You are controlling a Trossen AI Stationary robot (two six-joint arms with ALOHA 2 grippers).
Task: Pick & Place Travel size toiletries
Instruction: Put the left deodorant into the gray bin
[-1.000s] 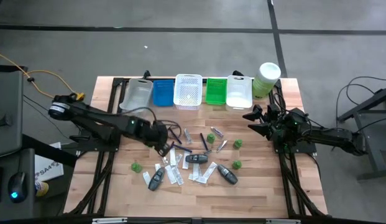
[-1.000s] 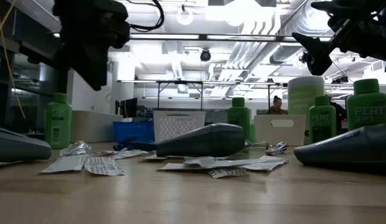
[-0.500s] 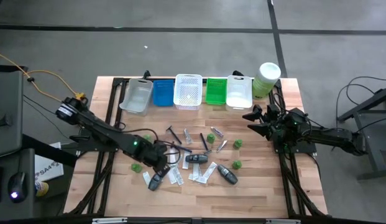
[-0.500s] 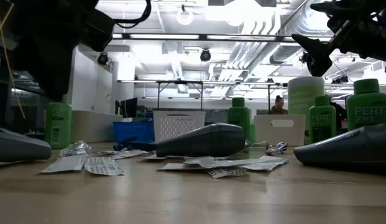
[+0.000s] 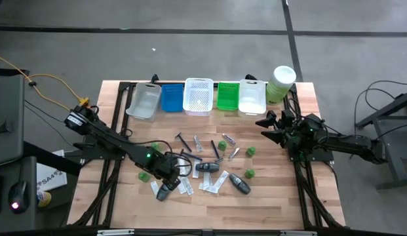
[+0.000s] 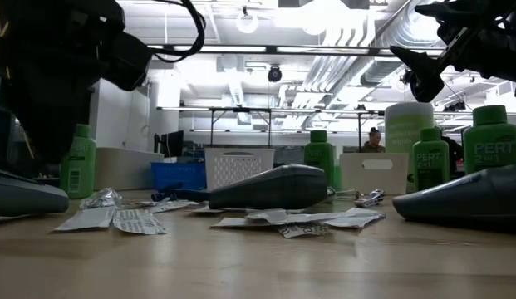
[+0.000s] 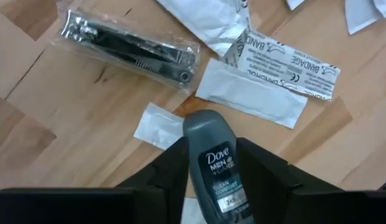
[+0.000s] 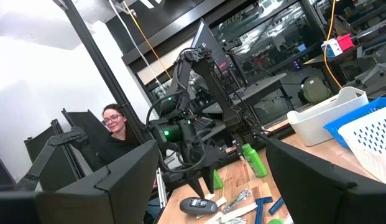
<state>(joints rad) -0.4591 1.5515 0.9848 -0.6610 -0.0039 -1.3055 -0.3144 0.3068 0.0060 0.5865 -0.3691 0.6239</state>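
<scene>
We are lowering the left gripper (image 7: 212, 180) over a dark grey Dove bottle (image 7: 216, 177) at the front left of the wooden table (image 5: 269, 196), its two fingers spread and straddling the bottle's flanks without yet pinching it. In our judgement this is the grasp step: the next move calls for settling a little lower and closing squarely across the oval body.

The bottle is smooth, rounded plastic with a printed label, so it may squirm if squeezed off-centre. Just beside it lie flat white paper sachets (image 7: 252, 93) and a nail clipper (image 7: 127, 46) in crinkly clear wrap. Farther right, small green round bottles (image 5: 250, 151) are standing among more sachets. Behind them runs the row of baskets (image 5: 197, 97), some of them perforated. At the far right, the right gripper (image 5: 263, 128) is waiting above the table, its fingers spread wide and empty.
</scene>
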